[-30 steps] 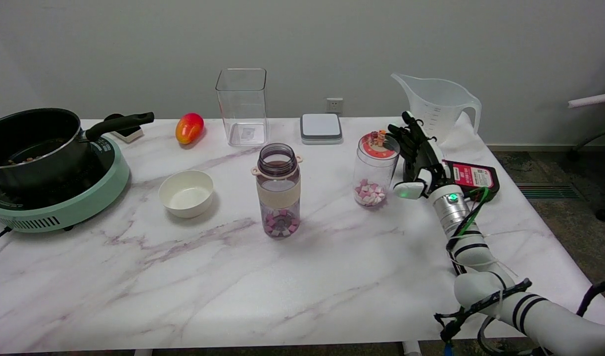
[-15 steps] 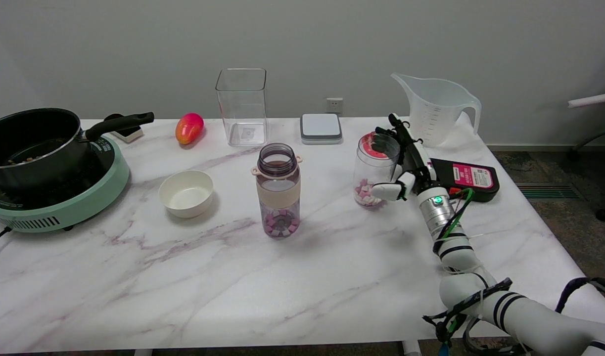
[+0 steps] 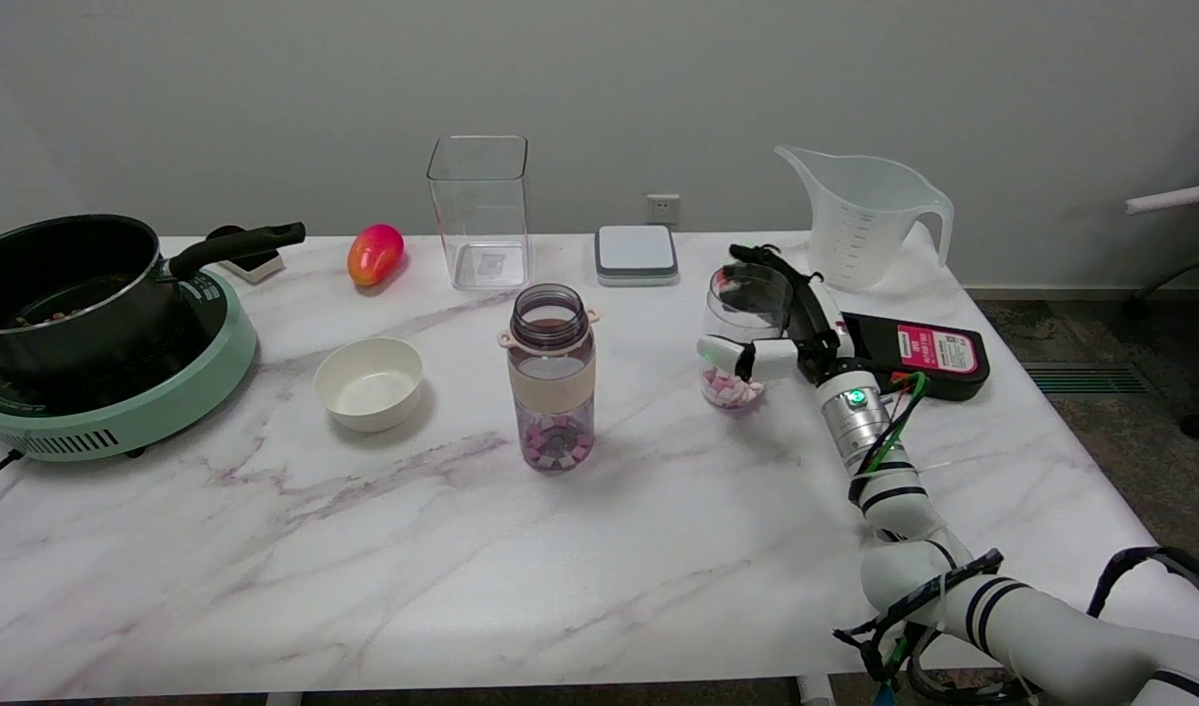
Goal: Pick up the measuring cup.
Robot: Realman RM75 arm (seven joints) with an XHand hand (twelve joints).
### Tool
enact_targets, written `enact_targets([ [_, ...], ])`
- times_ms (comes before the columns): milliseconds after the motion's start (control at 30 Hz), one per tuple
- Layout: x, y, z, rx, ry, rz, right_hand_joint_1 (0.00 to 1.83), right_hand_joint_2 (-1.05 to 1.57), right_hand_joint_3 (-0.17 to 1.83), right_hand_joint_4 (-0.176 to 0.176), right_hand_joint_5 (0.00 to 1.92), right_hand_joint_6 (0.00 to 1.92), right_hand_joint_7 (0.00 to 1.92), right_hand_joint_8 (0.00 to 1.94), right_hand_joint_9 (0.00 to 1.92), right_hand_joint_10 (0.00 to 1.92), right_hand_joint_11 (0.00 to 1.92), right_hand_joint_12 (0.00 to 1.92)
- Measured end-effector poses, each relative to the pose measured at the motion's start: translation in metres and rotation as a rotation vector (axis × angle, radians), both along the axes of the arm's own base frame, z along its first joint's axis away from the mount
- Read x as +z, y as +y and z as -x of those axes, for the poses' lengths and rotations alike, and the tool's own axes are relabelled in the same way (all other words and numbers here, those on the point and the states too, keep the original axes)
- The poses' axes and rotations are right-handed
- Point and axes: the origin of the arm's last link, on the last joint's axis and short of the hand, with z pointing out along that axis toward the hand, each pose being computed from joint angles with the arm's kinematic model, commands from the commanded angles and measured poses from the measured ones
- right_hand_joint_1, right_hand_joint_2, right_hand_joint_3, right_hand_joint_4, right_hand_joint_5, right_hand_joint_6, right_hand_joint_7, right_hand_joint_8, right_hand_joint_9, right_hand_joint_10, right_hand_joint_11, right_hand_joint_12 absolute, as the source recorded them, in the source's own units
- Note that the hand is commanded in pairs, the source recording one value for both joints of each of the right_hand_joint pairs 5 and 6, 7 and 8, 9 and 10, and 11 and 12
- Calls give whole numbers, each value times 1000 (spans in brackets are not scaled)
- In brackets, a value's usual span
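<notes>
The clear measuring jug [image 3: 864, 221] with a spout and handle stands at the table's back right, untouched. My right hand [image 3: 805, 319] is in front of and left of it, wrapped around a small clear jar [image 3: 728, 312] with pink and white cubes in its bottom. The thumb [image 3: 751, 355] lies across the jar's front. The fingers [image 3: 761, 260] curl around its far side near the rim. The jar stands upright on the table.
A black device with a pink label [image 3: 927, 353] lies just right of the hand. A bottle [image 3: 552, 378], a white bowl [image 3: 369, 382], a tall clear box [image 3: 479, 211], a small scale [image 3: 636, 253], a mango [image 3: 374, 253] and a pot [image 3: 60, 284] on a green cooker [image 3: 119, 412] stand to the left.
My right hand has swung left from beside the jar and closed around it, thumb coming across the front. The jar and the jug have stayed in place.
</notes>
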Motion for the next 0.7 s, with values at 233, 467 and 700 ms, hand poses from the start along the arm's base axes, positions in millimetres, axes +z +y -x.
enact_targets([
  [233, -1, -2, -1, 3, 4, 1, 1427, 398, 545, 0, 717, 717, 1057, 1057, 1015, 1015, 778, 778],
  [467, 0, -4, -2, 5, 11, 5, 1436, 498, 672, 0, 830, 830, 1134, 1134, 1096, 1096, 859, 859],
  [700, 0, -8, -8, 21, 23, 9, 1448, 546, 785, 0, 1081, 1081, 1231, 1231, 1178, 1178, 969, 969],
])
